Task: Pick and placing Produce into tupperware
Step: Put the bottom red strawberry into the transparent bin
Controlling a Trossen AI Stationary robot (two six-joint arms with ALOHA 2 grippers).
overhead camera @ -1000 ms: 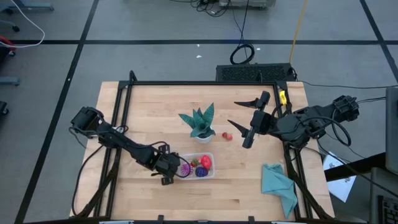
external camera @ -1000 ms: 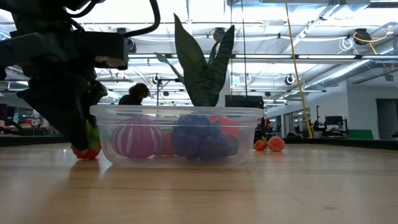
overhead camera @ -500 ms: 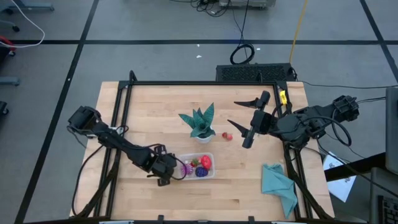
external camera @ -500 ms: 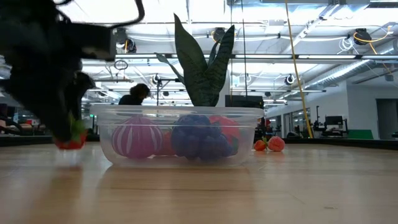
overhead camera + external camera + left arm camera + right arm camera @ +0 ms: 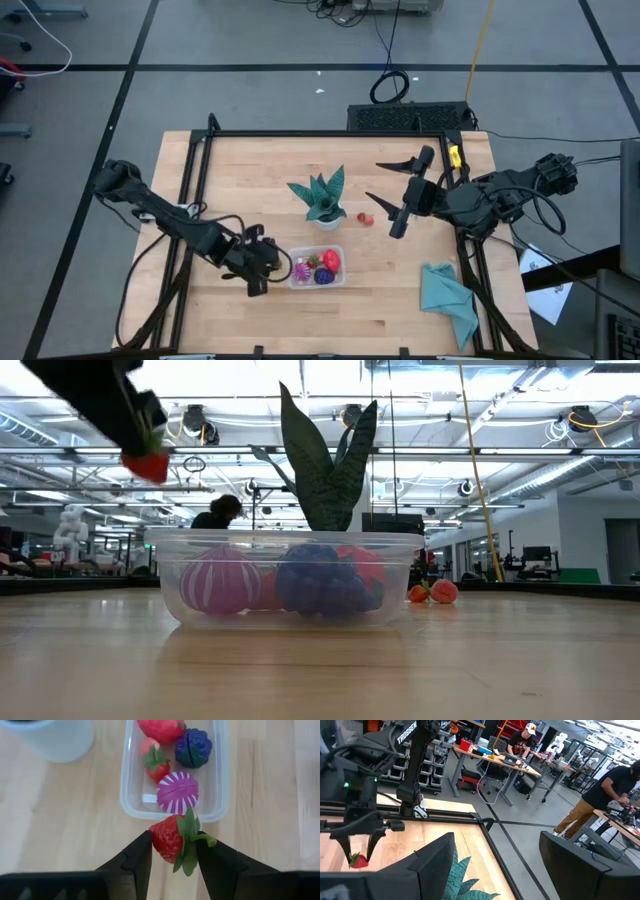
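Observation:
My left gripper [image 5: 262, 270] hangs just left of the tupperware [image 5: 318, 267], shut on a red strawberry [image 5: 169, 839] that shows high above the table in the low view [image 5: 148, 463]. The clear tupperware [image 5: 285, 575] stands on the wood and holds a pink-purple striped ball [image 5: 177, 792], a strawberry [image 5: 156, 762], a dark purple piece [image 5: 193, 747] and a larger red piece [image 5: 160, 727]. Two small red pieces [image 5: 365, 217] lie on the table right of the plant. My right gripper [image 5: 382, 183] waits open above the table's right half. My left gripper pinches the strawberry's red body [image 5: 159, 840] between its two fingers [image 5: 137, 857], coming from above and pointing down. The green leaf cap [image 5: 190, 845] lies against the other finger. The berry is lifted clear of the table, beside the container's left end.
A teal spiky plant in a white pot [image 5: 325, 200] stands behind the container. A teal cloth [image 5: 448, 295] lies near the right front corner. Bare wood shows in front of the container and to the left. People work at desks in the room beyond [image 5: 615, 795].
My left gripper, shut on the strawberry, has risen from table height beside the container's left end. The strawberry has gone from resting on the wood to hanging well above the container's rim.

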